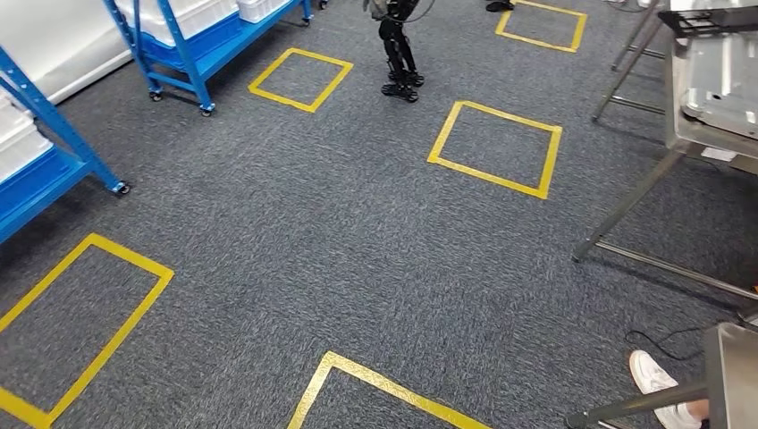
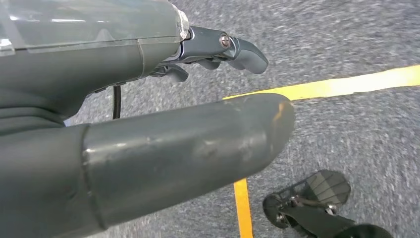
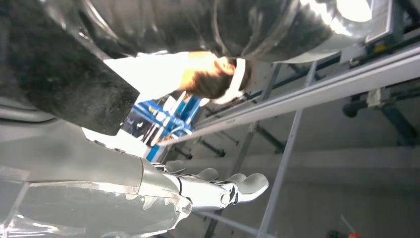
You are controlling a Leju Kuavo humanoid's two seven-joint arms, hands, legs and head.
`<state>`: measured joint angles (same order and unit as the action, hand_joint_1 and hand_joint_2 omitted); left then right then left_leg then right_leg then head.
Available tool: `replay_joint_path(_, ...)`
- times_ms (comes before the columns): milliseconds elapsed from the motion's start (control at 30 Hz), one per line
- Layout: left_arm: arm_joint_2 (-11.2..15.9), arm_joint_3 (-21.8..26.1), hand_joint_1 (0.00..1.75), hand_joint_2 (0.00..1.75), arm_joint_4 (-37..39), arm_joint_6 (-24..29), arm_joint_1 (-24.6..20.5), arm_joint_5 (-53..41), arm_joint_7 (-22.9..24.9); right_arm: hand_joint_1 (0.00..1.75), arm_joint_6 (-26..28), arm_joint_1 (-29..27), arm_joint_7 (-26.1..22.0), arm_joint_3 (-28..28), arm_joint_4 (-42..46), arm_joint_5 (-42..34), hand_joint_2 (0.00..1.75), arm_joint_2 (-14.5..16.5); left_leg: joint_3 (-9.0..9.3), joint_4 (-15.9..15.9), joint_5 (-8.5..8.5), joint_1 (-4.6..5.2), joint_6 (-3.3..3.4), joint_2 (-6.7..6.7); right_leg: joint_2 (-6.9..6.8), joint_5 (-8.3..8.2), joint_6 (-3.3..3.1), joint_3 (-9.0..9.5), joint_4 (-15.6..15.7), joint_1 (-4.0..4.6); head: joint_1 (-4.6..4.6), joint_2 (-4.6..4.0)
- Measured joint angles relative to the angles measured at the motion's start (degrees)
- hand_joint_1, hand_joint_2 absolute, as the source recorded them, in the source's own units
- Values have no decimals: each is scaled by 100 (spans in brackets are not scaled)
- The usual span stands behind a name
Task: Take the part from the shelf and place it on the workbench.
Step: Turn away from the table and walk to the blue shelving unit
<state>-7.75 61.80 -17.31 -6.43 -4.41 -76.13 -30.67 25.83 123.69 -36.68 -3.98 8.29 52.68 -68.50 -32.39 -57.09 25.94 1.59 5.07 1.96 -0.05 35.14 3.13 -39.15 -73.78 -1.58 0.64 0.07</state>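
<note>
- Head view: grey carpet (image 1: 357, 241) with yellow taped squares (image 1: 496, 147); blue shelves (image 1: 192, 40) at far left hold white bins, and the metal desk (image 1: 715, 89) stands at right.
- My left hand (image 2: 163, 114) hangs over the carpet, fingers loosely apart, holding nothing.
- My right hand (image 3: 198, 191) is spread and empty.
- I cannot tell where the part is.

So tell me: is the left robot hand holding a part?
No, the left robot hand holds nothing, hanging over grey carpet and yellow tape.
</note>
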Motion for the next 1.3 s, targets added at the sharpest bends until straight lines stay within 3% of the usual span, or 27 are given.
replay_joint_path(33, 0, 0, 0, 0, 0, -1, 4, 0, 1, 0, 0, -1, 0, -1, -3, 0, 0, -6, 9, -17, 10, -2, -7, 71, 10, -186, 7, 53, 179, -10, 1, 0)
replay_joint_path(67, 0, -1, 0, 0, 0, -1, 7, 0, 1, 0, 0, 0, 1, -1, -4, 0, 0, -8, 19, -43, 28, -6, -23, 143, 61, -434, 19, 207, 550, -28, 1, 0)
replay_joint_path(133, -1, -1, 0, 0, 0, -2, 1, 0, 2, 0, 0, 2, 1, -1, -5, 0, 0, -17, -14, -116, 63, -10, -71, 283, 320, -720, 27, 505, 1230, -64, 2, 1)
replay_joint_path(200, 0, -1, 0, 0, 0, -3, -4, 0, 2, 0, 0, 0, -1, 0, -4, 1, 0, -22, -83, -164, 63, -18, -125, 416, 443, -739, -14, 580, 1444, -59, 4, 1)
replay_joint_path(267, 1, -1, 0, 0, 0, -3, 10, 0, 1, 0, 0, -3, -1, 0, -4, 2, 0, -1, -125, -172, 55, -25, -174, 508, 298, -755, -84, 580, 1460, -50, 5, 1)
replay_joint_path(333, -1, -1, 0, 0, 0, -3, 19, 0, 1, 0, 0, -1, -1, 1, -3, 1, 0, 38, -220, -376, 203, -14, -227, 311, 159, -760, -164, 617, 1494, -56, 9, 1)
replay_joint_path(400, -3, -1, 0, 0, 0, -2, 7, 0, 1, 0, 0, 3, -2, 1, 7, 0, 0, 60, -525, -1038, 564, -22, -264, -19, 11, -755, -221, 643, 1513, -24, 14, 0)
replay_joint_path(467, -3, -1, 0, 0, 0, -2, 3, 0, 1, 0, 0, 6, 0, 1, 14, 0, 0, 60, -879, -1749, 827, -53, -274, -141, -133, -745, -240, 647, 1511, 17, 16, 0)
replay_joint_path(500, -4, -1, 0, 0, 0, -3, 8, 0, 1, 0, 0, 5, 0, 1, 14, 0, 0, 60, -936, -1852, 808, -63, -269, -155, -202, -739, -245, 652, 1510, 30, 16, 0)
replay_joint_path(533, -4, -1, 0, 0, 0, -3, 13, 0, 1, 0, 0, 5, 0, 1, 14, 0, 0, 60, -870, -1709, 677, -67, -258, -169, -272, -730, -248, 664, 1509, 39, 16, 0)
replay_joint_path(567, -5, -1, 0, 0, 0, -4, 17, 0, 1, 0, 0, 5, -1, 1, 14, 1, 0, 60, -693, -1359, 475, -62, -239, -210, -341, -717, -248, 684, 1510, 43, 16, 0)
replay_joint_path(633, -4, -1, 0, 0, -2, -3, 10, 0, 1, 0, 0, 6, 0, 1, 14, 2, 0, 55, -269, -531, 169, -6, -182, -472, -472, -686, -230, 725, 1510, 57, 16, 1)
replay_joint_path(700, -2, -1, 0, 0, -4, -2, 0, 0, 1, 0, 0, 5, 0, 1, 12, 2, 0, 46, -93, -161, 110, 60, -128, -635, -589, -671, -190, 744, 1516, 72, 15, 1)
replay_joint_path(767, -1, -1, 0, 0, -7, -2, 7, 0, 1, 0, 0, 0, 0, 1, 11, 2, 0, 48, -82, -100, 78, 71, -77, -525, -686, -663, -137, 765, 1533, 70, 15, 0)
replay_joint_path(833, -2, -1, 0, 0, -9, -2, 13, 1, -1, 0, -1, -1, 0, 1, 9, 3, 0, 53, -30, -3, 20, 48, -20, -409, -494, -540, -92, 740, 1405, 41, 13, 0)
replay_joint_path(900, -2, -1, 0, 0, -10, -2, 1, 1, -3, 0, -1, 10, -1, 1, 9, 4, 0, 37, 8, 52, -17, 24, 14, -293, -146, -216, -61, 492, 861, 23, 8, 0)
replay_joint_path(967, -2, -1, 0, 0, -11, -2, -7, 0, -1, 0, 0, 13, -1, 1, 8, 2, 0, 8, 9, 44, -21, 19, 22, -153, -19, 59, -38, 106, 148, 17, 8, 0)
replay_joint_path(1000, -2, -1, 0, 0, -11, -2, -5, -1, 0, 0, 0, 9, -1, 1, 5, 1, 0, -3, 12, 35, -18, 20, 20, -76, -8, 50, -30, -2, -12, 10, 8, 0)
replay_joint_path(1033, -3, -2, 0, 0, -11, -3, -1, -1, 1, 0, 0, 6, -1, 1, 4, 0, 0, -10, 17, 21, -13, 18, 14, 1, 0, -75, -24, -5, 46, 2, 9, 0)
replay_joint_path(1067, -3, -2, 0, 0, -11, -3, 3, -2, 2, 0, 0, 6, -1, 1, 4, 0, 0, -14, 26, -1, 0, 14, 2, 77, 30, -297, -16, 112, 338, -9, 9, 0)
replay_joint_path(1133, -3, -3, 0, 0, -11, -4, 2, -2, 2, 0, -1, 6, 0, 1, 6, 0, 0, -19, 12, -73, 39, 4, -43, 233, 243, -663, 0, 453, 1105, -36, 9, 0)
replay_joint_path(1200, -3, -3, 0, 0, -11, -4, 0, -1, 1, 0, -1, 4, 0, 1, 9, 2, 0, -25, -49, -133, 55, -1, -96, 370, 382, -760, -27, 599, 1464, -35, 9, 1)
replay_joint_path(1300, -2, -3, 0, 0, -11, -4, 22, 0, 1, 0, 0, -3, -1, 1, 10, 4, 0, 19, -112, -159, 55, -6, -170, 502, 216, -761, -129, 599, 1488, -27, 11, 0)
